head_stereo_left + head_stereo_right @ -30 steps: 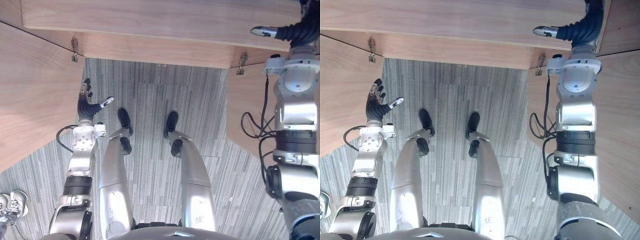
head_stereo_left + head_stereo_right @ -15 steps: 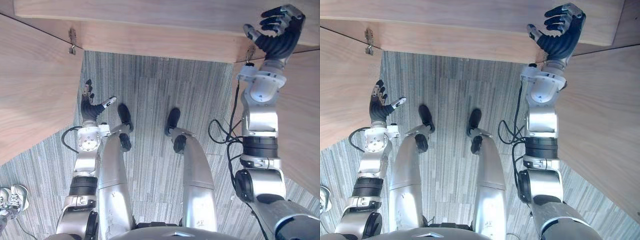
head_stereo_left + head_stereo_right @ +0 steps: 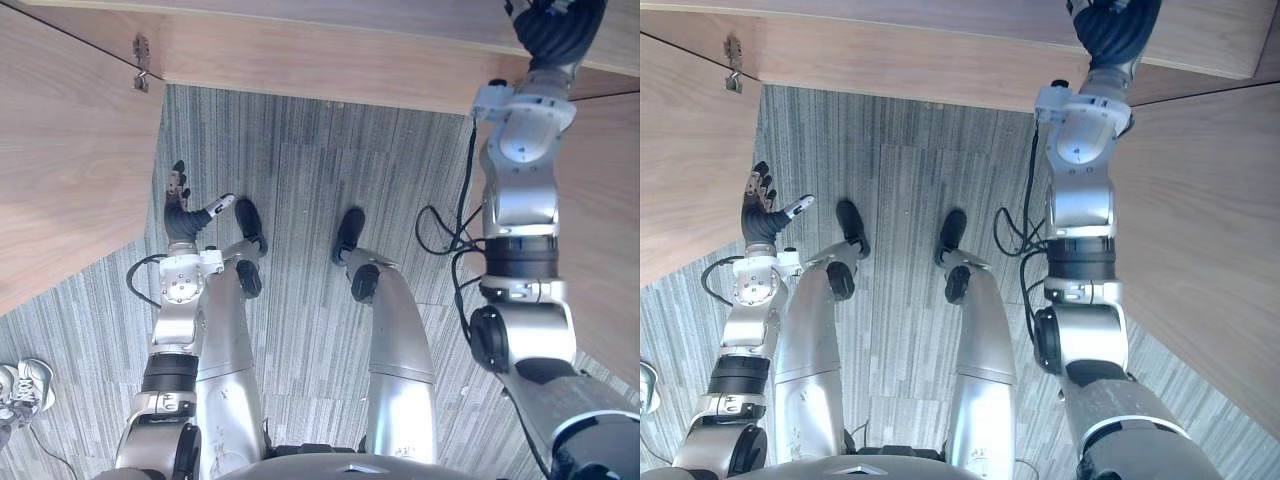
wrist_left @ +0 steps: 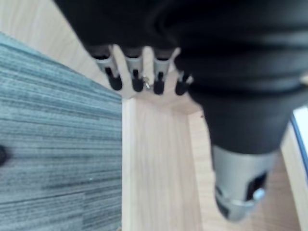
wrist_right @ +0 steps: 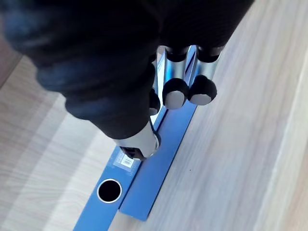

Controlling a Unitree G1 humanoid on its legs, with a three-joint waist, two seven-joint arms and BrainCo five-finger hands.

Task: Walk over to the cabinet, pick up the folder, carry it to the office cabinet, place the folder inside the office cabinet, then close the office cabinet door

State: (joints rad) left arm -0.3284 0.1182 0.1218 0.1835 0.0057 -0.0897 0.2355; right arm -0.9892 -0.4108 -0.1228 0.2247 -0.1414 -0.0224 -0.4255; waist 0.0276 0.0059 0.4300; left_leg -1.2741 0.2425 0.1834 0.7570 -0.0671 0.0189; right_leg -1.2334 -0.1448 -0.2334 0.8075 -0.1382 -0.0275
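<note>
My right hand is up at the office cabinet, fingers bent over the blue folder, thumb across the spine near its round hole. I can't tell if I'm gripping it or just over it. The folder rests against a pale wood panel. My left hand hangs low beside the open left door, above the grey carpet — fingers straight, thumb out, holding nothing.

arms silver-grey | wrist covers dark, ribbed | fingers silver, dark-tipped
</note>
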